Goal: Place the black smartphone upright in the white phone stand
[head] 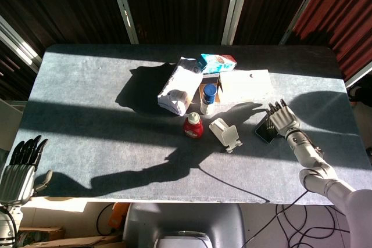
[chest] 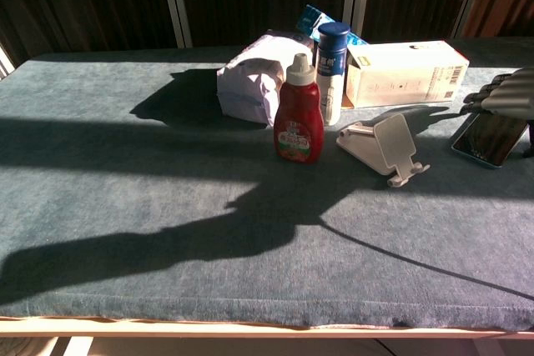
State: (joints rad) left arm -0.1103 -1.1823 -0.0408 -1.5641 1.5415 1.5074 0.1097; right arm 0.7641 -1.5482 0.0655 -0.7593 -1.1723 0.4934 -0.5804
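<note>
Grey-blue table (head: 93, 114), filling the middle of the head view and crossed by hard bands of sun and shadow. Near the upper centre stands a cluster of bystanders: a white bag (head: 179, 87), a white carton (head: 246, 85), a teal box (head: 218, 62), a blue-capped bottle (head: 208, 98) and a red bottle (head: 193, 125).

Right hand (head: 280, 118), at centre right of the head view, poised palm-down over the black smartphone (chest: 491, 138) with fingers extended and slightly apart; nothing is gripped, and whether any fingertip touches the screen cannot be told. This posture suits a top-down grasp, presumably the approach step.

Left hand (head: 18, 165), at the lower left edge off the table corner, fingers straight and close together, holding nothing; it appears parked clear of the work.

White phone stand (head: 226, 133), just right of the red bottle at centre frame, its backrest tilted and its lip facing the front edge, so the slot is open for loading. The smartphone lies flat near the stand's right, a teal edge showing in the chest view.
</note>
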